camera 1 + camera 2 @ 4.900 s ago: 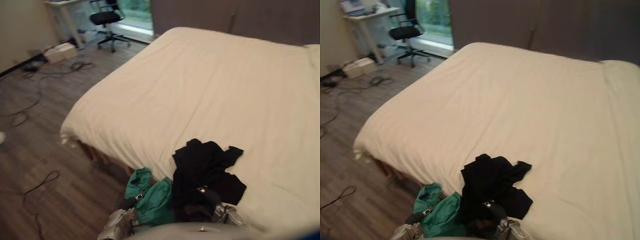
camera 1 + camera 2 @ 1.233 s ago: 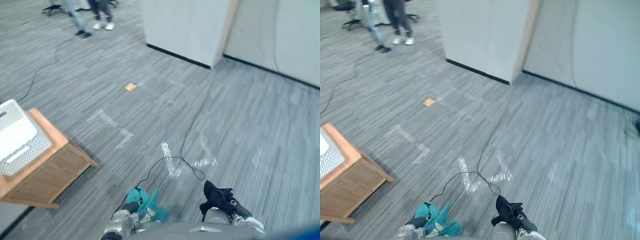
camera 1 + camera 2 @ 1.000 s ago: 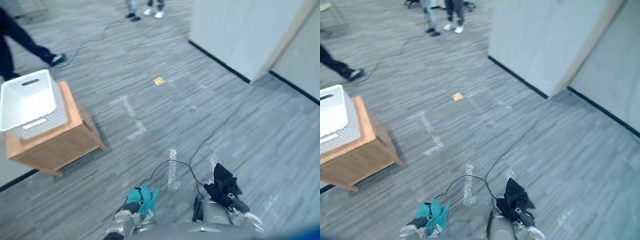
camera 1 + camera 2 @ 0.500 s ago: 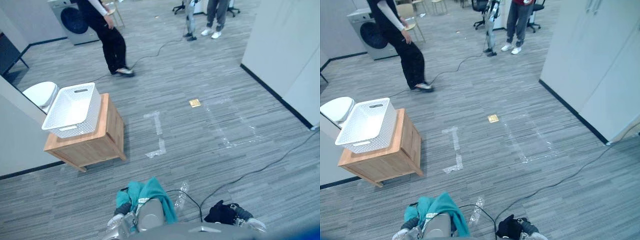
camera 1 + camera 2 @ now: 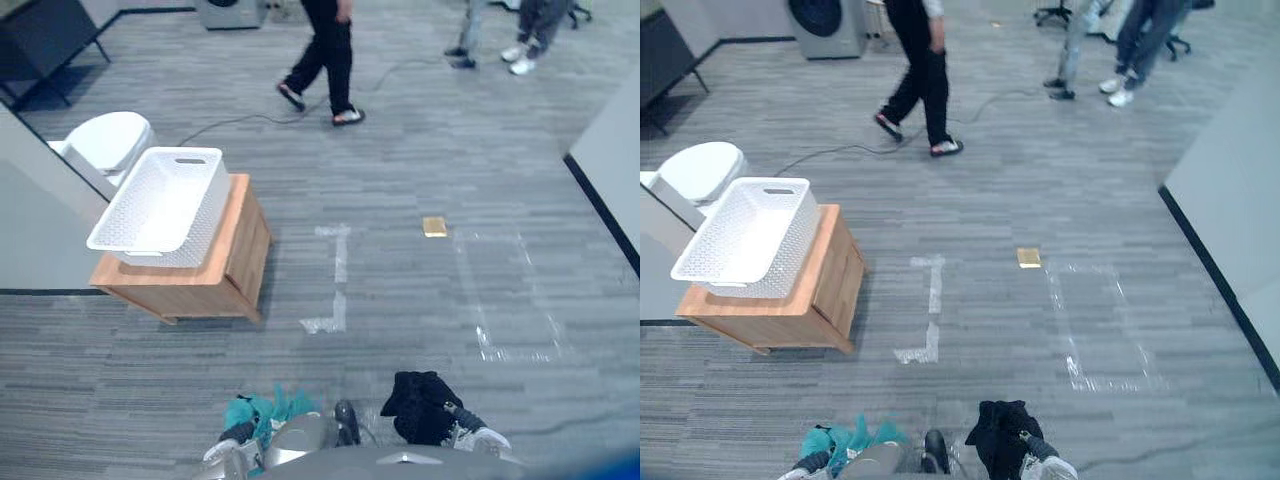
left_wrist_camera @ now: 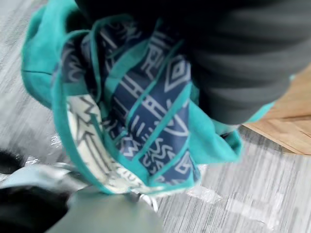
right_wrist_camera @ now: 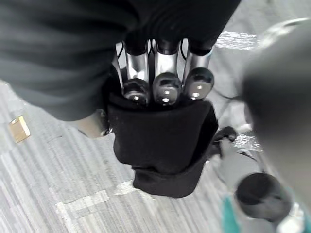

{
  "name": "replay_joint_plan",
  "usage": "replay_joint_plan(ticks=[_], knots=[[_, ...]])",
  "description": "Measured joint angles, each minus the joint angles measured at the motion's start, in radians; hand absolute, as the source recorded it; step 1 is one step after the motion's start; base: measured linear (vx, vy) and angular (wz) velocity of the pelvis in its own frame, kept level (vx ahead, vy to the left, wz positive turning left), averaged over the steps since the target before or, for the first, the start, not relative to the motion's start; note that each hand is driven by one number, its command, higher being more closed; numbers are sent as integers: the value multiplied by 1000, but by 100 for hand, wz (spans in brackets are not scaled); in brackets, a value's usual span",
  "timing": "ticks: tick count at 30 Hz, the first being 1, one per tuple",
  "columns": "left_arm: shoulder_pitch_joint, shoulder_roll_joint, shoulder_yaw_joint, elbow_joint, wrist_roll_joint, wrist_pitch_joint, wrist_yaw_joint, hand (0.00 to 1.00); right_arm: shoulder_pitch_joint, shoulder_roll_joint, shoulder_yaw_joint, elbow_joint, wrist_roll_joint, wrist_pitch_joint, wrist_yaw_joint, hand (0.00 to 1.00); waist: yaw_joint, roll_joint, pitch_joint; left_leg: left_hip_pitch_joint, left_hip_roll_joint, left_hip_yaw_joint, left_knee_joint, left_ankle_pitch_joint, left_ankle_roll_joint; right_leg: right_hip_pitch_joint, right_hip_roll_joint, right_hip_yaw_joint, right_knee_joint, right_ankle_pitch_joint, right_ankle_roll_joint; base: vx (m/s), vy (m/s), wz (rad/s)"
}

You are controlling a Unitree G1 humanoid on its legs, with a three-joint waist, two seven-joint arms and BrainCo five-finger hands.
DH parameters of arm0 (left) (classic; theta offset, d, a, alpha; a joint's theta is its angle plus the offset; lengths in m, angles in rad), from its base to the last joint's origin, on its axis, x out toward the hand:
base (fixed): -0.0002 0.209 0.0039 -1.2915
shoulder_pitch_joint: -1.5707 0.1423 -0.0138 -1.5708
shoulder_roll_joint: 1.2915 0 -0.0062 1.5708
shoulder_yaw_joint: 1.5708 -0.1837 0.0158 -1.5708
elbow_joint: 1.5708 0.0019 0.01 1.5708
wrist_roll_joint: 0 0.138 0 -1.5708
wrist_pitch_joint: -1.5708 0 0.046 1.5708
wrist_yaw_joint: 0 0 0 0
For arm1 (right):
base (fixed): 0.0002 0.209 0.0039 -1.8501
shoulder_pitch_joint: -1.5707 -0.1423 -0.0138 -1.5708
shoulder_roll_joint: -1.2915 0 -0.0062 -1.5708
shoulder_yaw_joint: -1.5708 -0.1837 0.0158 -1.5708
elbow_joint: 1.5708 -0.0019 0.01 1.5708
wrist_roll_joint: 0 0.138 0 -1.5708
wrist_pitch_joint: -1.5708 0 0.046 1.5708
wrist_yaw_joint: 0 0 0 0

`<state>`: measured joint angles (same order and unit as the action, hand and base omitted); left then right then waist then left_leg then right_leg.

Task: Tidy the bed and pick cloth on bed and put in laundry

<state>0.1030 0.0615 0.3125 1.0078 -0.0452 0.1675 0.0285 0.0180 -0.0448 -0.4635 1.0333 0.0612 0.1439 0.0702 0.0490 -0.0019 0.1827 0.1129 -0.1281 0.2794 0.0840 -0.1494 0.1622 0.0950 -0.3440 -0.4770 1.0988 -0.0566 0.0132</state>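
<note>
Right wrist view: black cloth in the right hand, fingers curled tight around it.

— What's underfoot?
— Grey striped floor, with pale tape marks and a small yellow square.
— Any furniture?
— A low wooden table near the left wall; a washing machine far back.

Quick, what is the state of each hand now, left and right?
Left hand: closed, holding the teal cloth.
Right hand: closed, holding the black cloth.
</note>
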Motion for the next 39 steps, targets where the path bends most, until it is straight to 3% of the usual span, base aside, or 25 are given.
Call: replay_joint_plan(ticks=[2,4,5,7,9,10,11,12,13,14,15,17,19,20,22,24,25,27,28,29,30,33,36,38,39], knots=[[4,1,-14,10,-3,15,0,100,4,-27,4,-16,5,-1,6,100,-9,16,-11,65,17,-46,-30,-16,-17,-112,-24,24,55,-40,-11,-140,136,73],[-3,14,-45,31,-7,28,0,100,7,-38,4,-16,6,-23,7,100,-20,21,-11,116,48,-99,-38,-27,-33,-203,-15,50,13,-91,7,-136,55,91],[-8,24,-69,36,-8,39,0,100,6,-42,5,-7,7,-26,7,100,-33,25,-5,147,82,-141,-36,-38,-52,-239,25,66,-78,-132,22,-157,-15,112],[-22,32,-81,36,-8,50,-2,100,14,-26,7,21,13,-30,12,100,-42,20,-2,155,134,-219,-25,-61,-88,-289,113,139,-313,-146,41,-275,-6,125],[-45,44,-74,34,-2,66,-8,100,37,-8,2,29,42,-30,20,100,-52,-6,18,176,160,-316,-25,-83,-133,-293,168,265,-669,-90,81,-409,-58,120],[-44,46,-68,33,-2,66,-8,100,44,-2,2,28,46,-30,25,100,-51,-16,18,184,160,-325,-24,-96,-146,-287,169,292,-757,-62,88,-173,-232,91],[-47,44,-52,36,-1,67,-5,100,54,3,-1,27,51,-31,36,100,-52,-24,27,200,171,-350,-4,-135,-178,-251,181,307,-812,62,57,1,-230,56],[-48,31,-46,35,-2,68,-2,100,57,-8,-6,25,51,-32,43,100,-55,0,35,207,194,-343,5,-140,-183,-239,199,286,-799,37,54,255,-287,50],[-35,0,-19,28,-2,68,2,100,54,-15,-12,14,51,-37,49,100,-51,19,37,209,209,-293,41,-134,-188,-262,201,280,-696,-48,33,273,-183,25],[-32,-4,-11,28,-2,68,6,100,54,-15,-13,8,50,-38,53,100,-53,21,38,222,216,-287,47,-135,-190,-264,199,274,-652,-88,28,441,-288,20],[-21,-14,20,28,-4,67,21,100,56,-14,-13,4,49,-40,61,100,-53,21,35,250,232,-289,67,-135,-191,-261,204,265,-576,-170,9,303,-253,9],[-3,-22,45,23,-4,64,25,100,56,-14,-3,1,41,-42,75,100,-53,25,23,216,255,-293,183,-138,-202,-238,224,254,-564,-222,-9,338,-249,1],[2,-29,60,-2,-4,65,30,100,57,-15,2,-7,32,-40,83,100,-57,35,14,91,281,-314,433,-125,-274,-204,245,227,-595,-234,-17,359,-184,23],[4,-44,94,-12,-7,58,44,100,67,-16,3,-20,30,-42,85,100,-59,44,13,-34,307,-330,678,-62,-320,-164,269,208,-633,-242,-30,346,-132,31],[10,-48,118,-19,-11,42,48,100,73,-24,10,-13,-1,-42,86,100,-49,53,24,-179,368,-290,1003,-51,-310,-61,307,190,-709,-245,-38,373,-70,22],[31,-38,119,-14,-24,43,65,100,73,-24,52,8,-54,-40,98,100,-39,30,38,-273,388,-200,1098,-77,-266,107,306,159,-826,-235,-41,396,-32,21],[31,-37,117,-14,-26,43,64,100,71,-24,58,8,-69,-38,103,100,-35,22,36,-293,387,-169,1068,-82,-260,135,304,155,-852,-230,-36,283,71,11],[26,-28,101,-14,-54,43,64,100,34,-24,61,25,-90,-37,122,100,-29,12,48,-324,347,9,769,-119,-232,216,275,139,-905,-223,-16,29,216,7],[30,-25,89,-12,-54,44,64,100,29,-24,55,27,-104,-37,125,100,-32,14,48,-320,324,68,631,-88,-206,227,266,129,-908,-226,-2,-170,296,35],[34,-38,61,-10,-55,44,64,100,27,-41,36,24,-126,-41,134,100,-35,43,43,-300,293,201,385,34,-67,233,278,111,-903,-232,38,7,289,79],[22,-19,53,-11,-54,39,63,100,22,-29,23,37,-140,-43,134,100,-40,19,42,-263,242,264,311,33,0,243,240,98,-896,-236,52,108,265,93],[12,-6,57,-13,-54,39,59,100,12,6,1,45,-150,-61,128,100,-29,-17,33,-246,115,256,178,69,17,273,193,53,-946,-176,81,280,168,97],[10,-7,55,-6,-52,42,59,100,-10,12,9,46,-150,-67,120,100,-10,-16,30,-226,74,258,146,63,21,307,188,44,-967,-109,116,177,120,69],[19,-7,42,-1,-43,48,59,100,-28,8,22,49,-144,-67,114,100,6,-7,24,-174,55,230,101,11,21,260,162,42,-783,-107,120,135,171,65],[26,5,23,8,-38,49,57,100,-34,7,32,52,-140,-65,107,100,7,-19,22,-138,30,192,72,2,6,188,111,55,-567,-76,142,49,203,88]])
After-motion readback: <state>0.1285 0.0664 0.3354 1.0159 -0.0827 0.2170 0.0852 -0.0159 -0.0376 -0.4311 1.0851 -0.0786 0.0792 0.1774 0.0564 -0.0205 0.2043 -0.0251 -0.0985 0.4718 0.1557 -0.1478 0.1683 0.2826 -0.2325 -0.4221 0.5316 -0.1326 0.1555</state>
